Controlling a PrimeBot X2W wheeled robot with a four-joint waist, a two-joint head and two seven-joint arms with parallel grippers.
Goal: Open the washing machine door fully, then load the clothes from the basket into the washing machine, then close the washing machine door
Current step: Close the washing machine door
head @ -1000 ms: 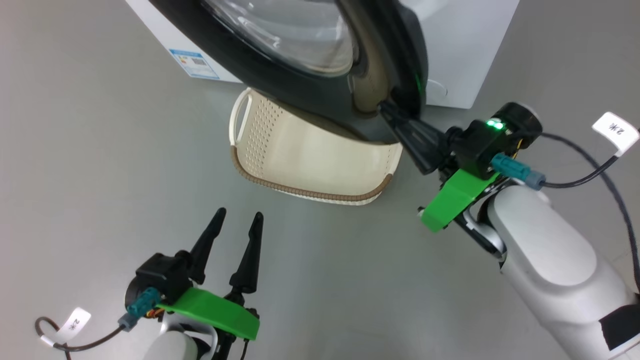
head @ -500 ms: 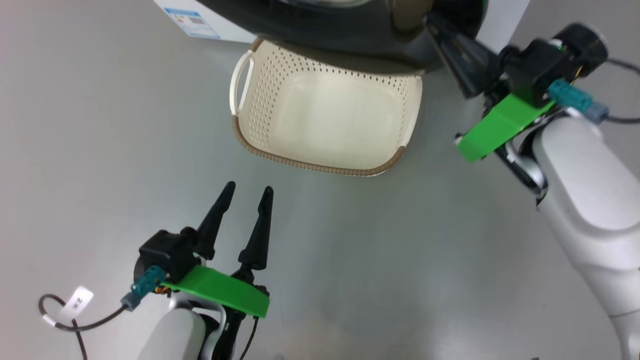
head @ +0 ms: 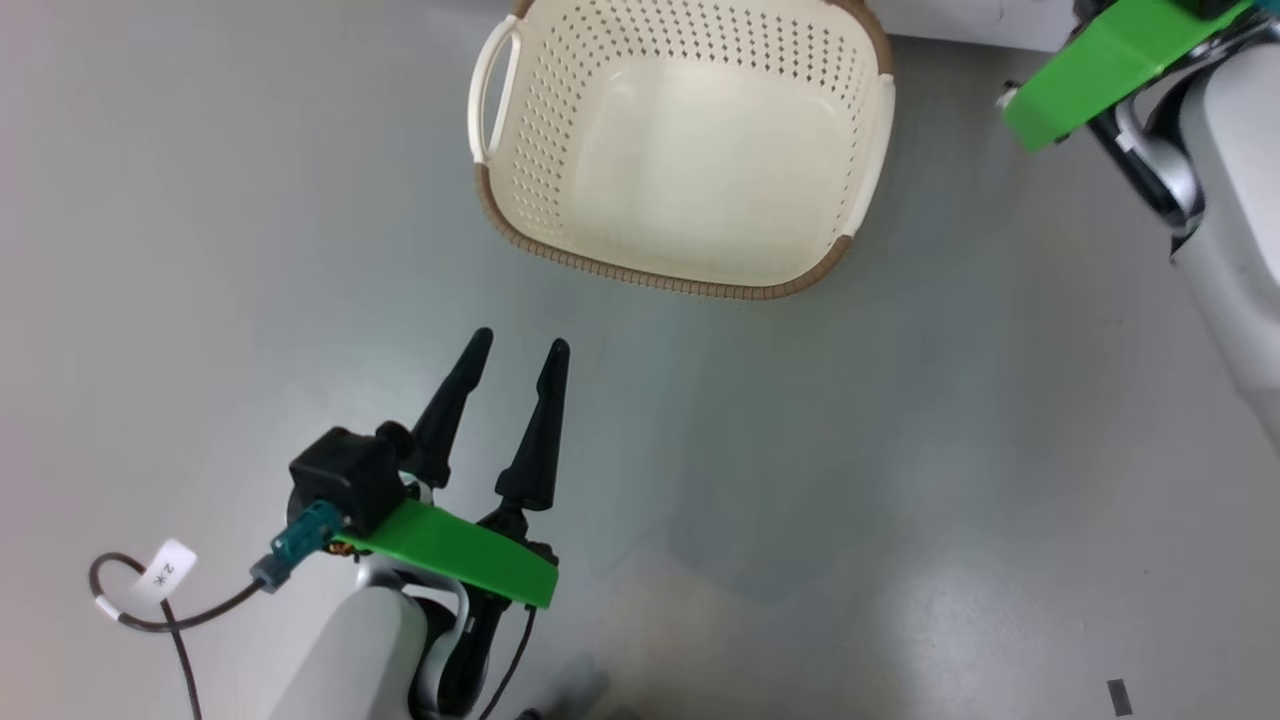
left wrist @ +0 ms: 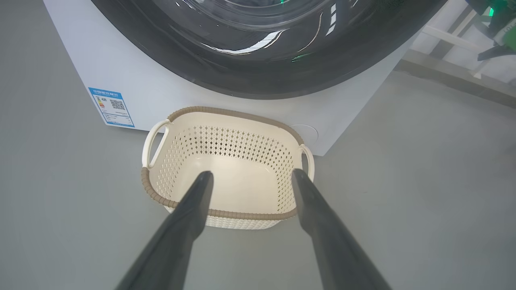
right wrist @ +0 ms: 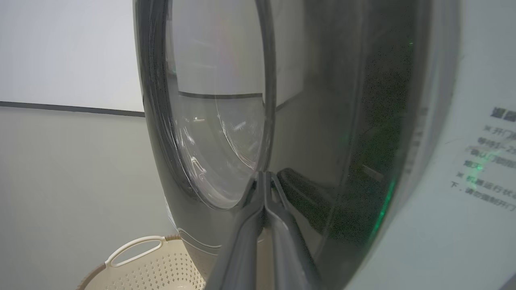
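The basket stands on the grey floor, its inside bare; the clothes are out of view. My left gripper hovers open a little in front of it, with nothing between its fingers. In the left wrist view the basket sits right before the white washing machine. The glossy black washing machine door lies close against its front. My right gripper is shut and empty, its tips against the washing machine door at the edge of the glass window.
The blue energy label marks the machine's lower left corner. My right arm's green bracket and pale forearm fill the upper right of the head view. A pale wall rail runs right of the machine.
The head camera has tilted down, shifting the whole picture. The door no longer overhangs the basket; it has swung in toward the machine with my shut right gripper following it. The left gripper stays open.
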